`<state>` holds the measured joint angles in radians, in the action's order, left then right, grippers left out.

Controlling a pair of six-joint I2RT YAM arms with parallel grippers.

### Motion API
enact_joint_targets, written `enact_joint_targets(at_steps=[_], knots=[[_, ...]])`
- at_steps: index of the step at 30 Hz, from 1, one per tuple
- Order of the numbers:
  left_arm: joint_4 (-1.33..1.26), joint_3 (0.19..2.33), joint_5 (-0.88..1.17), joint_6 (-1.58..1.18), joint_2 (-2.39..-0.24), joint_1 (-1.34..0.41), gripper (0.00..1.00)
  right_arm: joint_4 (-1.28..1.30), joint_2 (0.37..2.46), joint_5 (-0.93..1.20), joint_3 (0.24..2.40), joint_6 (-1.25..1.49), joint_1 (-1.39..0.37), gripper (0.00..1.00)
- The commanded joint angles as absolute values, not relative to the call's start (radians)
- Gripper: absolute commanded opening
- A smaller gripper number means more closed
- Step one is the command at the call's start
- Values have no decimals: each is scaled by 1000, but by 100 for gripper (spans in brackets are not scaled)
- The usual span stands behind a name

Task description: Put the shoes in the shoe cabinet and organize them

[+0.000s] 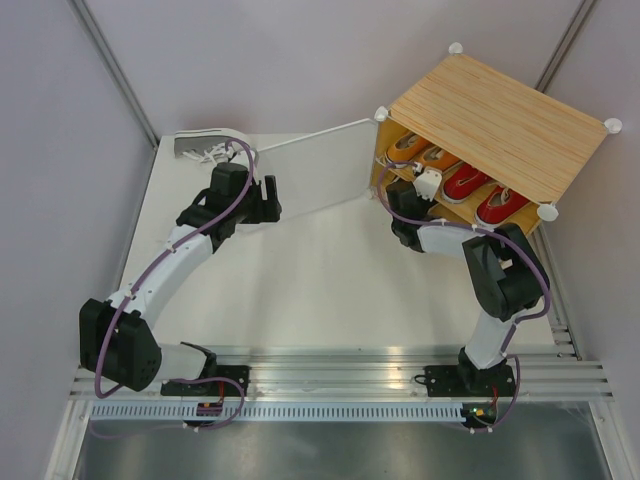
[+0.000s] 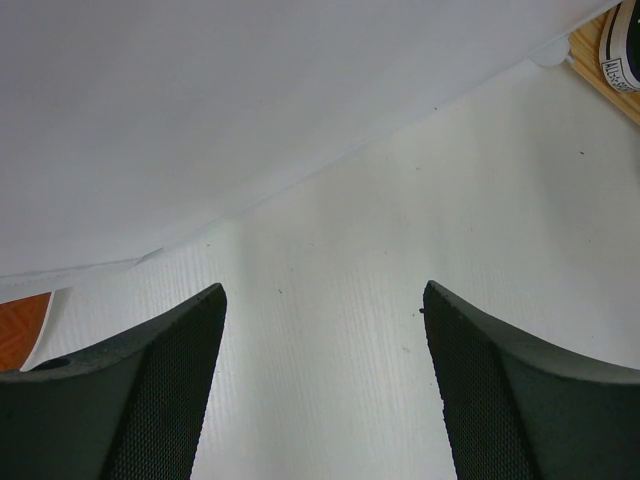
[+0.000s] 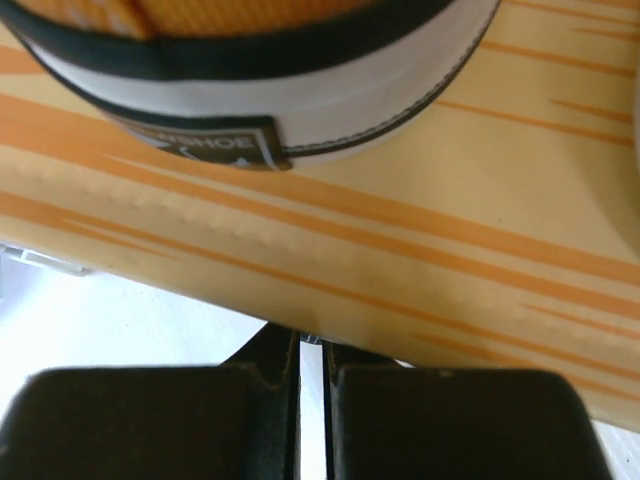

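My right gripper (image 3: 310,372) is closed, its fingers pressed together with nothing between them. It reaches in under the front edge of the wooden shelf (image 3: 420,250). Directly behind that edge is the white rubber heel of an orange shoe (image 3: 260,85). I judge the step is at the level below this shoe. So I should move low under the board, straight and slowly; otherwise the gripper may knock against it. On this shelf of the shoe cabinet (image 1: 500,115), two orange and two red shoes (image 1: 466,182) stand in a row. My left gripper (image 2: 322,300) is wide open and empty over the table (image 2: 340,220), beside the frosted door (image 1: 310,170). A grey shoe (image 1: 200,148) lies outside, at the table's far left corner.
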<state>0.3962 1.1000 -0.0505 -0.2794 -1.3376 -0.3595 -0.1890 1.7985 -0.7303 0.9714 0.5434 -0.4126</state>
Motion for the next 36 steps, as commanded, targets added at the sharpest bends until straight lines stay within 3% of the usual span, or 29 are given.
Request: enact_joint_targets(at_steps=[1, 12, 19, 33, 36], knots=[[393, 1103, -60, -299, -1308, -354, 83, -302, 1816, -696, 1022, 523, -397, 1], [394, 1103, -58, -299, -1308, -353, 83, -333, 1827, -584, 1054, 537, -390, 1], [394, 1101, -63, -301, -1304, -351, 83, -273, 1825, -649, 1051, 543, -377, 4], [394, 1101, -54, -308, -1318, -350, 83, -221, 1812, -715, 1035, 523, -353, 21], [397, 1101, -60, -308, -1312, -348, 83, -192, 1796, -703, 1049, 512, -353, 31]])
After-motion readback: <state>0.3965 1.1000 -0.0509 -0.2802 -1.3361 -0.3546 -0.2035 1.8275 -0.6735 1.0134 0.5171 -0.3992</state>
